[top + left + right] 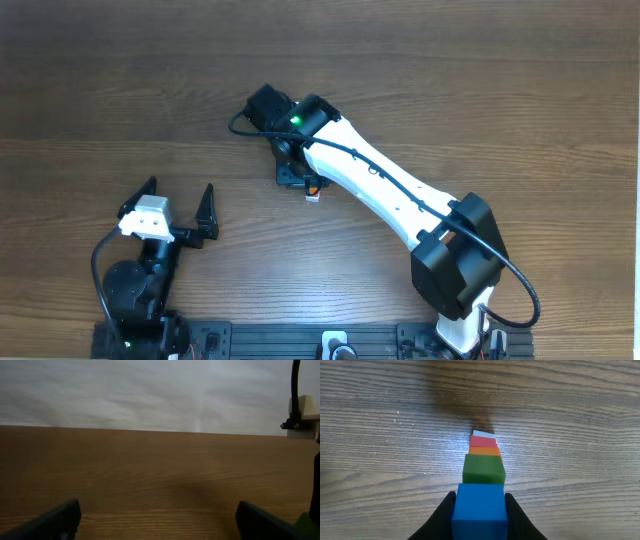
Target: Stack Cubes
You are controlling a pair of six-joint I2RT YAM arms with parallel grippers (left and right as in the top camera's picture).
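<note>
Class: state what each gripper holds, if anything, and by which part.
The right gripper holds the blue cube, its jaws closed on two opposite side faces. The left gripper is open and holds nothing.

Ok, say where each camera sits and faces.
Top: fixed overhead, facing down on the wooden table; both arms, left gripper, right gripper.
Left wrist: low, facing across the table toward a pale wall; own fingers apart.
Right wrist: above the cube stack, facing down; own fingers flank the blue cube.
Shared: top and right wrist both show the stack.
</note>
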